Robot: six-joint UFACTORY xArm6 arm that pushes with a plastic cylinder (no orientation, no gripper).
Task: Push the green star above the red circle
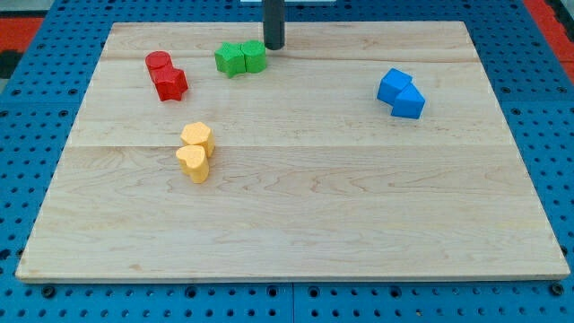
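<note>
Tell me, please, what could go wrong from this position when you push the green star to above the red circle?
1. The two green blocks touch: the green star and the other green block. My tip is at their right, so a push leftward would likely move both.
2. The red circle and the second red block are close on the view's left; the star might bump them.
3. The board's top edge is near.

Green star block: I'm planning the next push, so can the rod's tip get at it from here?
Probably yes: my tip sits just right of the green blocks, nothing between, though the star is the left one.
</note>
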